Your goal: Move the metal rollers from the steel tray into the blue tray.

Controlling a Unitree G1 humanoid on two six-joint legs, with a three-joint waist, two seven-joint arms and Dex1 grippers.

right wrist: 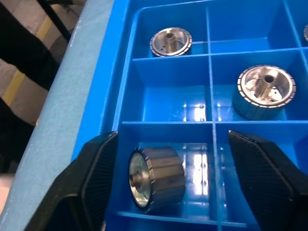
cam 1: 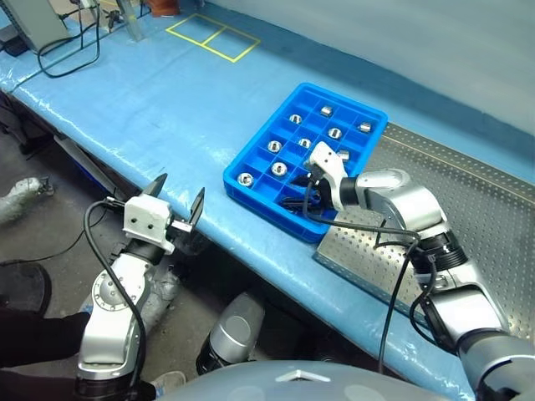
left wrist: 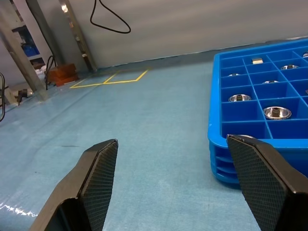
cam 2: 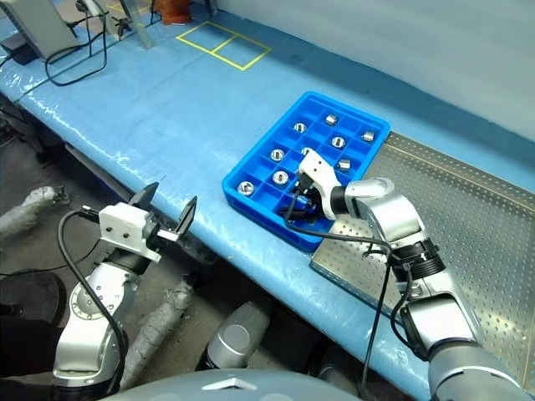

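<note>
A long counter (cam 1: pixel 167 100) runs across the room under a wrinkled, glossy light-blue cover, and yellow tape (cam 1: pixel 213 38) marks two joined rectangles on it near the far edge. Behind it stands a plain grey wall (left wrist: pixel 192 24), with slanted metal frame posts (left wrist: pixel 79 36) and a reddish-brown box (left wrist: pixel 60 74) at the far end. Black cables (cam 1: pixel 71 50) trail over the counter's corner, and the floor (cam 1: pixel 42 225) below is dull grey concrete.
</note>
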